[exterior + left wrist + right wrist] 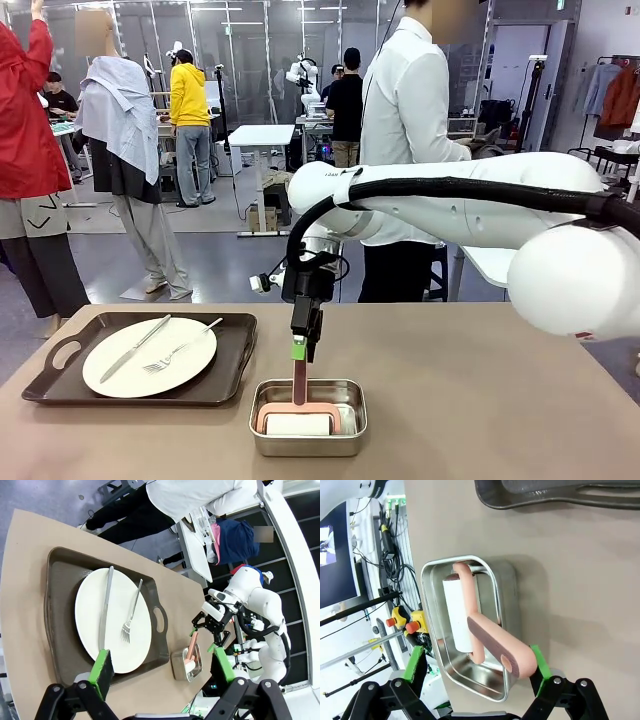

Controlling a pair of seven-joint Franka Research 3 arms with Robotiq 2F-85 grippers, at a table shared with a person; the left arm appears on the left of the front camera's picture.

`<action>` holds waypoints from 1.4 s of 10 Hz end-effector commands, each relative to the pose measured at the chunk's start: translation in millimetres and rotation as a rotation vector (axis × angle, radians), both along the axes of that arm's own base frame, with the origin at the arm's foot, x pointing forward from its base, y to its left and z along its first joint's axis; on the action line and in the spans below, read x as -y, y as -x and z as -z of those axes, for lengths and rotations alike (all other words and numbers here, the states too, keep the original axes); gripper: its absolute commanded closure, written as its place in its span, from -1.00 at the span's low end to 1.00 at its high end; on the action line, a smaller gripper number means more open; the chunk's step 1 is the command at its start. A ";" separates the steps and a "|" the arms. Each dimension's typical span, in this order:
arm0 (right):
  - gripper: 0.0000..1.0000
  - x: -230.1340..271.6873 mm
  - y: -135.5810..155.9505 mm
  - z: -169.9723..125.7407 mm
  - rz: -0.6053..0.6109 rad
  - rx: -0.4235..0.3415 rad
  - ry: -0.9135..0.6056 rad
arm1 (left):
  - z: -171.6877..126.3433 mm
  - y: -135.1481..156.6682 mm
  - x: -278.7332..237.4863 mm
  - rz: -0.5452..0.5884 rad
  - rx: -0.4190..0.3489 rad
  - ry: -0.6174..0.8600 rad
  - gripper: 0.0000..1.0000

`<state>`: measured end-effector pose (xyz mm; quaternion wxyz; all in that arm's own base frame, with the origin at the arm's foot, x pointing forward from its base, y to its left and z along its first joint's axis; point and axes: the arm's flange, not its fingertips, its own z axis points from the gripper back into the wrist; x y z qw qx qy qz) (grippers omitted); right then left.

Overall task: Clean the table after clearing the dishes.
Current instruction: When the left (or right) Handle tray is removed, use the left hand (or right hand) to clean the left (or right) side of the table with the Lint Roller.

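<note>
A round white plate with a knife and a fork lies on a dark brown handled tray at the left of the brown table. My right gripper hangs over a small steel pan that holds a pink-handled white roller. In the right wrist view the right gripper is open, and the handle's end sits between the fingers, close to one pad. My left gripper is open and empty, raised off to the side of the plate and tray.
A person in a white shirt stands just beyond the table's far edge. The right arm's white links span the right half of the scene above the table. The table's right side is bare brown surface.
</note>
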<state>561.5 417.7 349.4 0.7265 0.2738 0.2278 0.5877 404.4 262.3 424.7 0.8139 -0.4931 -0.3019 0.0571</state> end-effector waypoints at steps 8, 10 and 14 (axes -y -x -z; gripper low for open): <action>-0.66 -21.4 -11.9 8.7 -0.035 -0.021 0.052 | -1.5 2.3 -2.2 0.010 0.012 0.006 -1.00; -0.27 -20.6 -11.7 9.4 -0.046 -0.024 0.077 | -1.5 2.3 -2.2 0.010 0.012 0.006 -1.00; 0.49 -20.4 -11.2 6.6 -0.042 -0.029 0.069 | -1.5 2.3 -2.2 0.010 0.012 0.006 -1.00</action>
